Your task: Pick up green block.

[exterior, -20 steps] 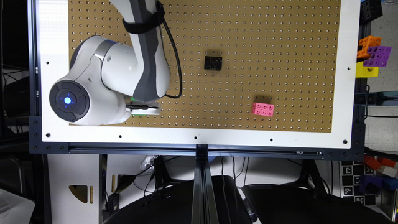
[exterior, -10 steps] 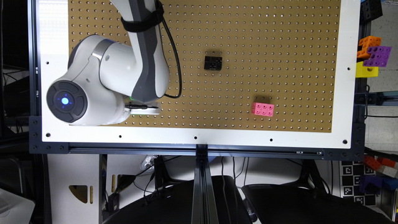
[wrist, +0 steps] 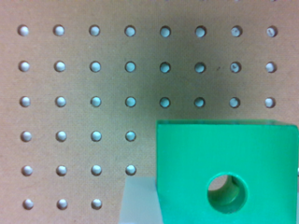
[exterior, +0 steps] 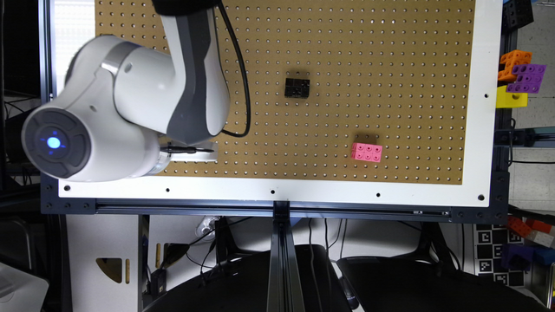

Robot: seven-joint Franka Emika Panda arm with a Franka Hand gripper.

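Green block (wrist: 224,175) — small rigid plastic cube, one round hole through the near face; sits immediately under the claw, close against the wrist camera. A pale blurred edge beside it may be a finger, though I cannot tell. Claw state: closed, though I cannot tell whether on the block. Handling, as a judgement: light, stiff, smooth-sided and somewhat slippery, not fragile; best taken across two opposite flat faces, square-on, not by the hole.

Desk (wrist: 93,93) — brown pegboard, regular holes, directly beneath the block.

Pink block (exterior: 367,152) — studded, well away from the claw.

Black block (exterior: 297,87) — also well off from the claw, apart from the pink one.
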